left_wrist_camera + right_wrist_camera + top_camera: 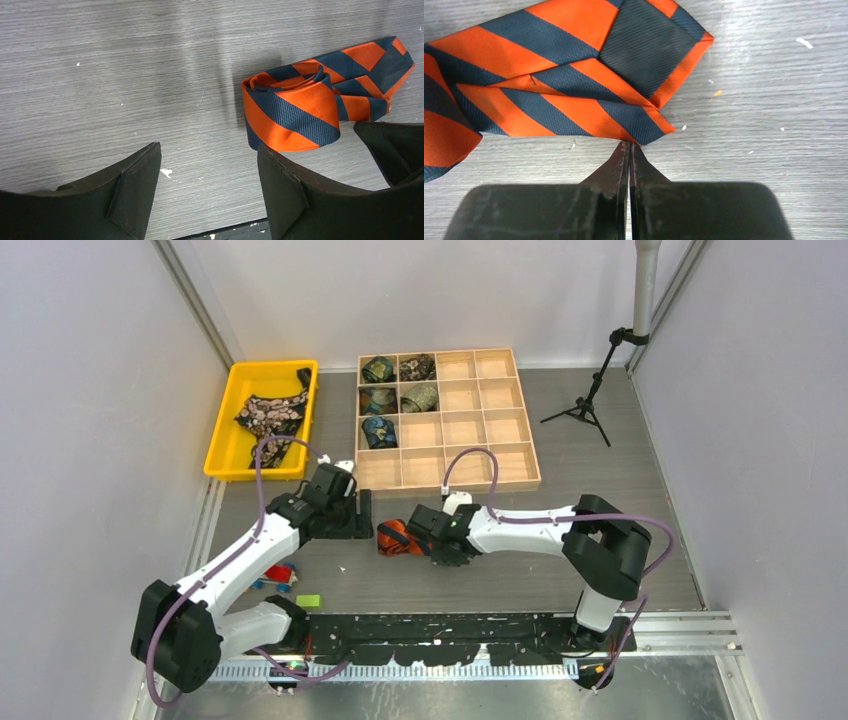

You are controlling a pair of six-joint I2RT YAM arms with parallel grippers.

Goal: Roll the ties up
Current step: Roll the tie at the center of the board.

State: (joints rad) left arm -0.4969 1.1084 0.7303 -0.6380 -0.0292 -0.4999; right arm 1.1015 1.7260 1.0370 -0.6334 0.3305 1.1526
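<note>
And there was the orange-and-navy striped tie [398,537], lying on the grey tabletop [600,470] right between the two arms. It was partly rolled: the left wrist view showed a loose coil at one end [295,112], with the wide pointed end trailing flat beside it.

The left gripper [360,518] sat low over the tabletop with its jaws spread wide and nothing between them [209,150]; the coil lay just beyond its right finger.

The right gripper [432,540] was on the other side, its two fingers pressed together [629,146]. Their tips met the lower edge of the tie's flat end [549,85], and no fabric showed between them.

Further back, a black floral tie [270,415] lay crumpled in the yellow bin [222,430]. Five rolled ties [378,368] filled compartments in the two left columns of the wooden divided tray [500,455]. A few toy blocks [280,575] lay by the left arm.
</note>
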